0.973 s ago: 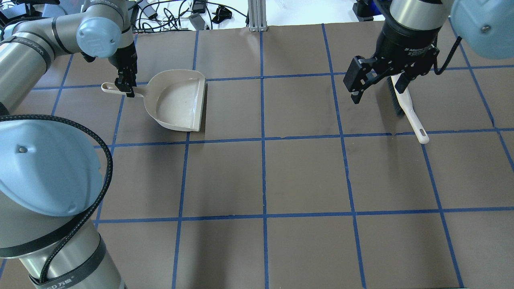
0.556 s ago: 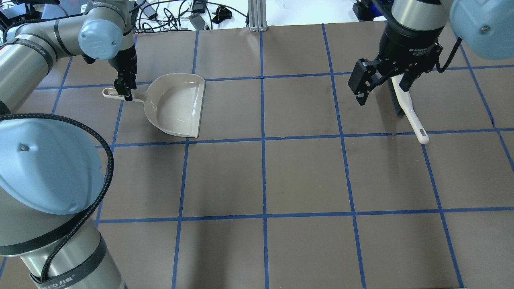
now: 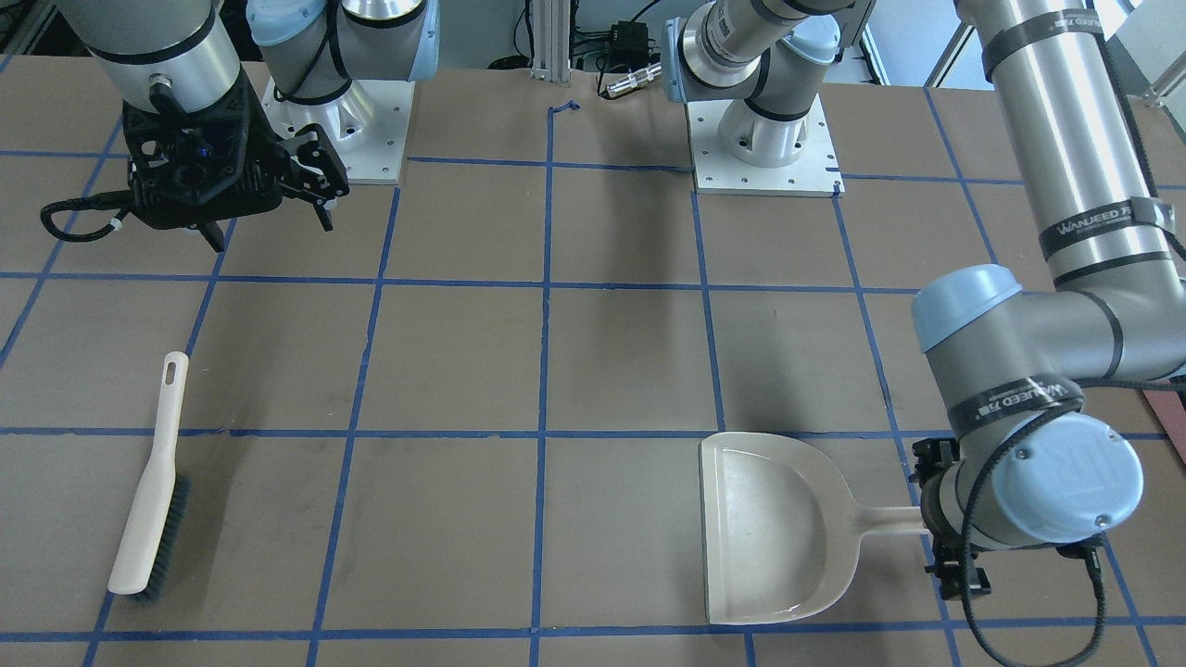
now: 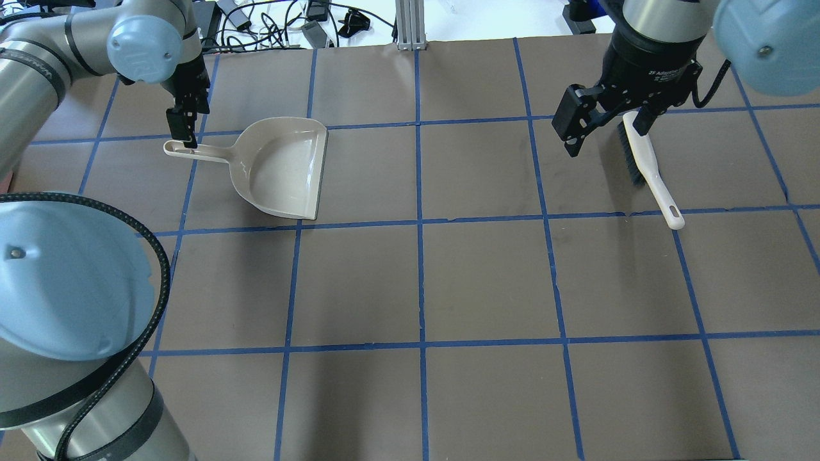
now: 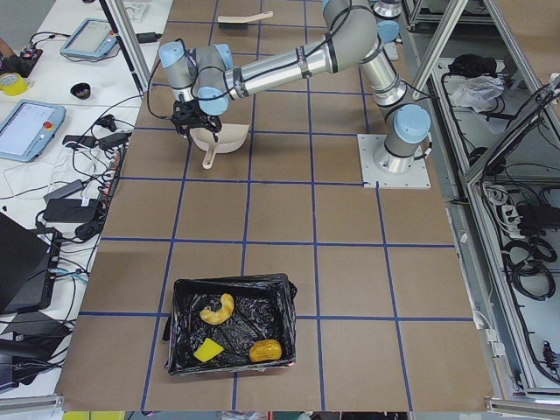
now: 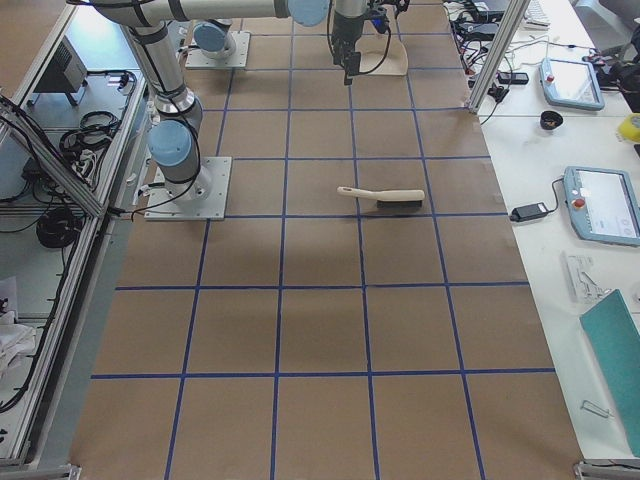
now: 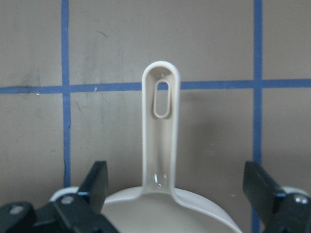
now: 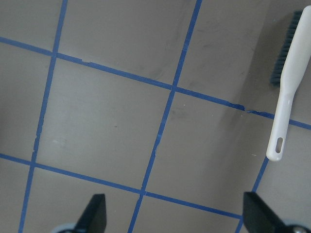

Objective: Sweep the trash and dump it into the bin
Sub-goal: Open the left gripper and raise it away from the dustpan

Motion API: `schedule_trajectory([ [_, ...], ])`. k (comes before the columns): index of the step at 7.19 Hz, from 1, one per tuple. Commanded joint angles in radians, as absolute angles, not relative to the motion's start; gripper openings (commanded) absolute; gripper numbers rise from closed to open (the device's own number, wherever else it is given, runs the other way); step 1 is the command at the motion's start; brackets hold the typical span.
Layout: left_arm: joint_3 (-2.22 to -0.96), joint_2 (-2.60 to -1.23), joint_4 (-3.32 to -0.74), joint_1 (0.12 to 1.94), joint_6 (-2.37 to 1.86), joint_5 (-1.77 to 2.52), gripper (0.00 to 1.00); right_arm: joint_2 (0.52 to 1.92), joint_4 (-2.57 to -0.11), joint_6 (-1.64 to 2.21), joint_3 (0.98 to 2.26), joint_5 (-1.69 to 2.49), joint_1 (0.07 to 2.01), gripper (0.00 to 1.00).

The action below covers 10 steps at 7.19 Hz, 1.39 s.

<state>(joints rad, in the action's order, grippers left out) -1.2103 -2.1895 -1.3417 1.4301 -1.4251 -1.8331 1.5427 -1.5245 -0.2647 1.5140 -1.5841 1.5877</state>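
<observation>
- Bin [image 5: 229, 282], black-lined, sits on the table [image 4: 487, 275] at the end on my left, well apart from both my arms; only the left side view shows it.
- Inside it lie the golden-brown lump [image 5: 265, 350], the yellow wedge [image 5: 208, 351] and the golden-yellow crescent [image 5: 216, 309], none touching another.
- My left gripper [image 4: 184, 137] stands wide over the dustpan [image 4: 282, 169]. In the wrist view the handle [image 7: 161, 141] runs between my fingers [image 7: 97, 182], and neither one touches it.
- The dustpan rests flat on the table, its open edge towards the middle.
- My right gripper [image 4: 605, 137] is spread wide and holds nothing, hanging above the table.
- The brush [image 4: 650, 169] lies on the table beside that gripper, bristles on its side, apart from my fingers.
</observation>
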Motion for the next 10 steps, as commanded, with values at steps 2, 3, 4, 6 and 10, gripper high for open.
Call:
schedule_trajectory([
  [2,-1.154,-2.114,-1.233,1.399,-1.267,-1.835,1.0,1.542,-1.551,-0.259,1.516,-1.545,1.588,1.0],
  [3,-1.138,-2.076,-1.239,1.387,-1.079,-1.848,1.0,1.542,-1.549,-0.253,1.516,-1.546,1.588,1.0],
  [4,-1.135,-2.039,-1.239,1.385,-0.884,-1.873,1.0,1.54,-1.549,-0.253,1.516,-1.545,1.588,1.0],
  [6,-1.134,-1.95,-1.366,1.388,-0.807,-1.795,1.0,1.54,-1.548,-0.253,1.516,-1.546,1.586,1.0],
  [10,-1.247,-1.826,-1.496,1.521,-0.282,-1.649,1.0,1.54,-1.548,-0.253,1.516,-1.548,1.588,1.0],
])
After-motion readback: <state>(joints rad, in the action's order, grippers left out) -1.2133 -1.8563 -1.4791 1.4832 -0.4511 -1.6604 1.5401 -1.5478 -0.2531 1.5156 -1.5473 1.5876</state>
